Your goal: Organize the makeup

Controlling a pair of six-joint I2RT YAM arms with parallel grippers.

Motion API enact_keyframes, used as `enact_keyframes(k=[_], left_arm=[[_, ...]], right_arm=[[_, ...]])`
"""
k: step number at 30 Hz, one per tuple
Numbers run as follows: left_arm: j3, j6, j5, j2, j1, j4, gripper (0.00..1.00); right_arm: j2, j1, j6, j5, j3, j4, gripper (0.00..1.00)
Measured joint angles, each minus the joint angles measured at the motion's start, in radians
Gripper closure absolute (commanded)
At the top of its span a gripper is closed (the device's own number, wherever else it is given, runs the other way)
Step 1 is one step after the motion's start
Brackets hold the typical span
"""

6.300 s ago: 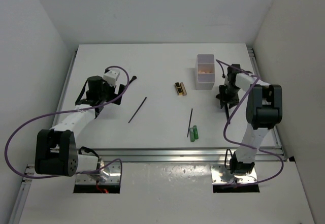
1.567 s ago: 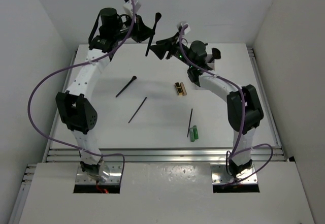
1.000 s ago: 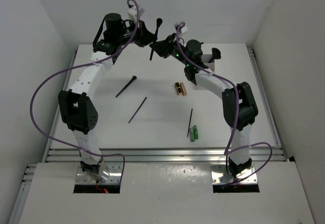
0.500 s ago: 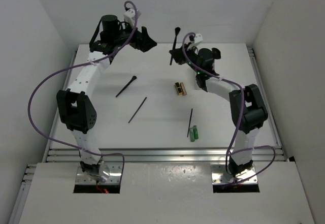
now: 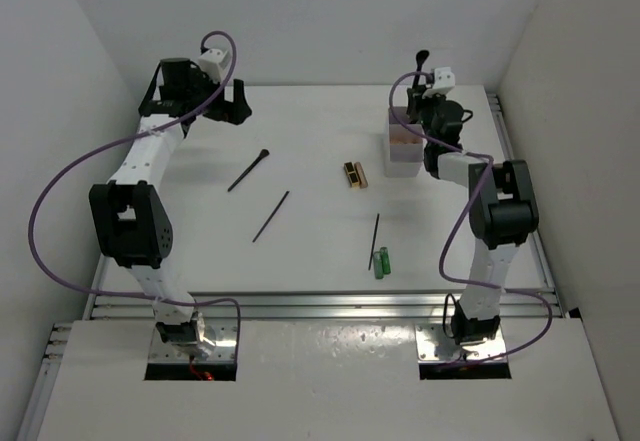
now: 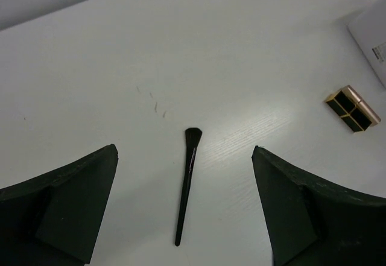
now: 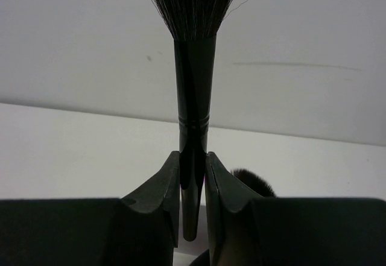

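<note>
Barely begun: right gripper [image 7: 193, 178] pinches one brush [image 7: 194, 91] upright over the white box [image 5: 402, 157], far right. Left gripper [image 5: 227, 108] gapes empty; another brush [image 5: 248, 171], two sticks [image 5: 271, 216] [image 5: 376, 238], case [image 5: 355, 174] and tubes [image 5: 381, 262] await.

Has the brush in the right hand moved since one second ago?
Yes. The brush in the right hand went rightward in the top view, from well left of the white box to its far right corner.
</note>
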Motion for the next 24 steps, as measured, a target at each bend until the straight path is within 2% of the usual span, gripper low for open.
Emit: enact_keyframes(k=[10,12,14,18,21,24], left_arm=[[-0.071,0.017,-0.032,-0.001,0.005,-0.026,0.00],[-0.077,0.023,-0.036,-0.001,0.005,-0.026,0.00],[-0.091,0.040,-0.048,-0.001,0.003,-0.020,0.00],[-0.153,0.116,-0.136,0.000,-0.025,-0.023,0.01],[-0.182,0.179,-0.222,0.026,-0.076,-0.037,0.03],[-0.183,0.214,-0.269,0.077,-0.122,-0.038,0.03]], right_arm=[[0.172,-0.005,-0.001,0.011,0.059,0.038,1.00],[0.175,-0.002,0.003,0.011,0.053,0.047,0.93],[0.175,0.003,0.007,0.013,0.034,0.074,0.78],[0.171,0.010,0.017,0.021,-0.024,0.121,0.61],[0.159,0.015,0.015,0.030,-0.060,0.121,0.51],[0.146,0.016,0.012,0.045,-0.077,0.120,0.49]])
